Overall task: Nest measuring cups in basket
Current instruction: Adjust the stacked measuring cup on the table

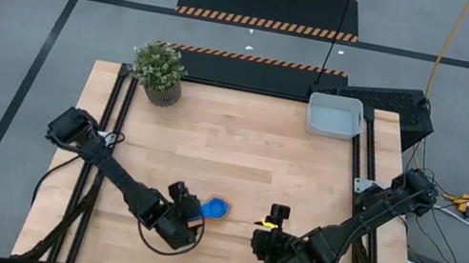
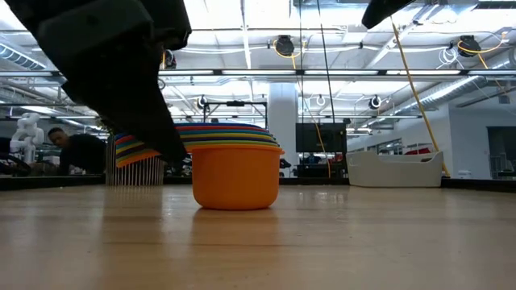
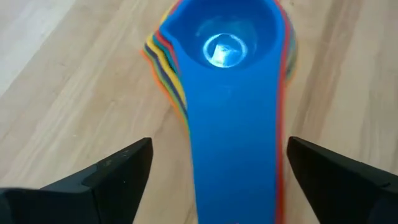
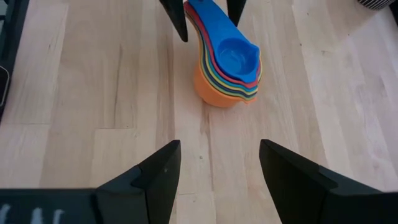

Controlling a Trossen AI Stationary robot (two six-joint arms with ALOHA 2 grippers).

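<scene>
The measuring cups [image 1: 215,208] stand nested in one stack on the table, the orange one [image 2: 235,173] at the bottom and a blue one [image 3: 233,93] on top. Their handles point toward my left gripper [image 1: 199,210]. That gripper is open and tilted down, with one finger [image 3: 124,165] on each side of the stacked handles [image 3: 239,168] and a gap between each finger and them. My right gripper [image 4: 217,149] hovers open to the right of the stack, nothing between its fingers. The grey basket [image 1: 334,117] sits at the table's far right corner.
A potted green plant [image 1: 159,70] stands at the far left corner. Bare wood lies between the stack and the basket [image 2: 395,169]. Black frame rails run along the table's left and right edges.
</scene>
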